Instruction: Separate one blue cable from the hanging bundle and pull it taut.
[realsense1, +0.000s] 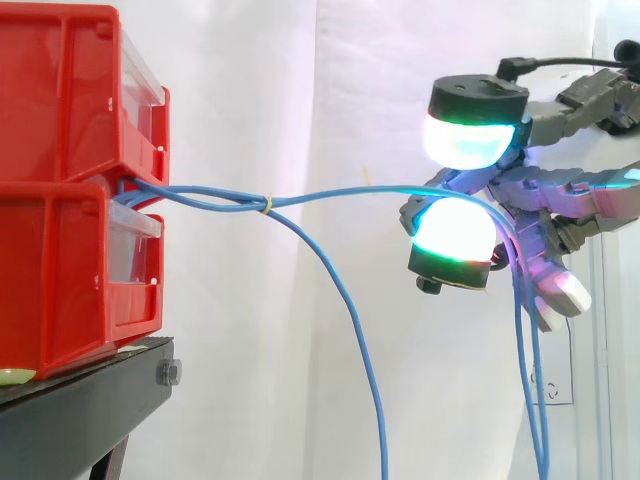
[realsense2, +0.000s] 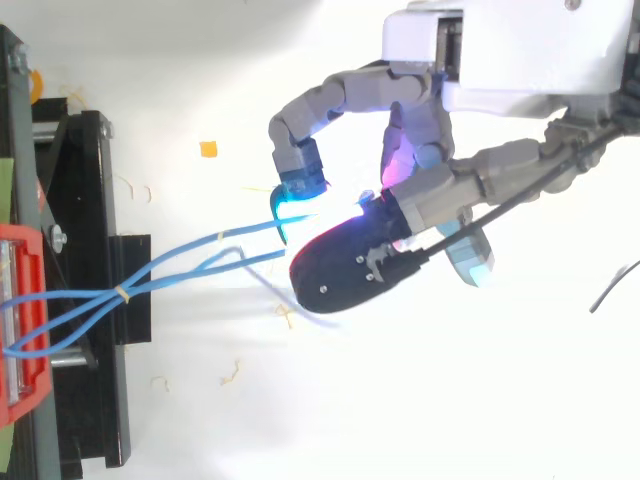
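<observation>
We saw the robot hand (realsense1: 545, 195) well right of the red bins (realsense1: 70, 180), fingers curled, pinching two blue cable (realsense1: 340, 193) strands that ran almost level from the bins. Another strand (realsense1: 350, 330) drooped from there through open room before the white curtain (realsense1: 300, 90).

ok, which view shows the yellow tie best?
Side view: the tie binds the cables against the plain curtain, clear of the bins. Top view shows it as a small loop over the black stand.
</observation>
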